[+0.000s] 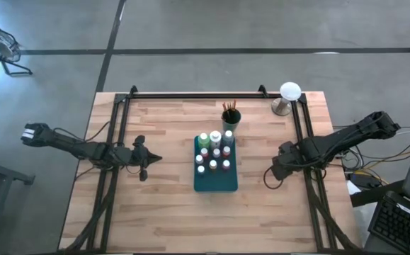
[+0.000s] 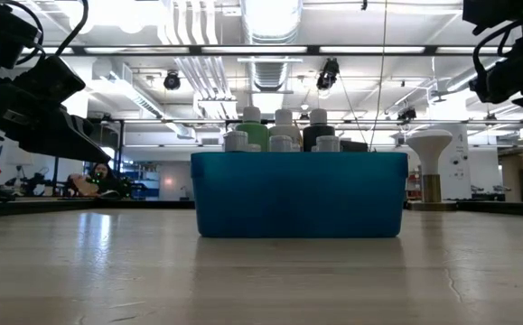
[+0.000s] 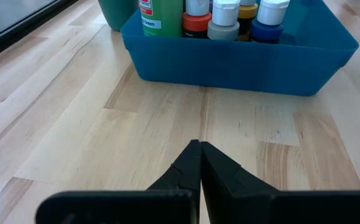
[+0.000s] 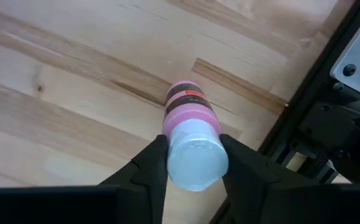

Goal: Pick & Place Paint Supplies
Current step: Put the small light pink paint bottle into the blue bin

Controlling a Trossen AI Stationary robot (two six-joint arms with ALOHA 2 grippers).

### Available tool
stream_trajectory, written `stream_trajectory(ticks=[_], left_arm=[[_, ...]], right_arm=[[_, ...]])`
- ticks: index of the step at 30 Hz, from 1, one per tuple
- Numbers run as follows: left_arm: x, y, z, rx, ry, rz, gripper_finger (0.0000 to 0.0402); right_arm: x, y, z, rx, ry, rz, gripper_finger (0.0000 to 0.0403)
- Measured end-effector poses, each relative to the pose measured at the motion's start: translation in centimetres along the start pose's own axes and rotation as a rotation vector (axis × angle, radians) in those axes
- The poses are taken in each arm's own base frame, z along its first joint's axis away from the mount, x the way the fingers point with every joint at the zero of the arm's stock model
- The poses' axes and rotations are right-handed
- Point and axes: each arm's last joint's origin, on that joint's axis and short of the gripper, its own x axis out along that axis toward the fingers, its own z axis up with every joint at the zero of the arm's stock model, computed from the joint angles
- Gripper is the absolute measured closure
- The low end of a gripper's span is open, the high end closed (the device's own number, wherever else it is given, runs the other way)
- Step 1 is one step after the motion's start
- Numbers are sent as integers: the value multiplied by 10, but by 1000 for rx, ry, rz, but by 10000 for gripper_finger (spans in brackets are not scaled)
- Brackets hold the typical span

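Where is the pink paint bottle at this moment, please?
The pink paint bottle is held between the fingers of the right gripper, above the wooden table on its right side, right of the teal tray, as the right wrist view shows.

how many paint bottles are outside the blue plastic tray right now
1. A pink white-capped paint bottle is clamped in the right gripper over the wooden table's right side. Every other bottle visible stands in the blue rectangular tray; some may be hidden.
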Motion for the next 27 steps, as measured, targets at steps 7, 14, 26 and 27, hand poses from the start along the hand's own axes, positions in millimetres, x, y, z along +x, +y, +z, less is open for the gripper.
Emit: stream_trajectory(ticks=[7, 14, 26, 27], left_arm=[[0, 0, 0, -1, -1, 0, 394], [0, 0, 0, -1, -1, 0, 394], [0, 0, 0, -1, -1, 0, 394], [0, 0, 0, 0, 0, 0, 394]], right_arm=[[0, 0, 0, -17, -2, 1, 283], [-1, 1, 0, -18, -2, 4, 289], [-1, 3, 0, -18, 0, 26, 288], [-1, 3, 0, -17, 0, 30, 289]])
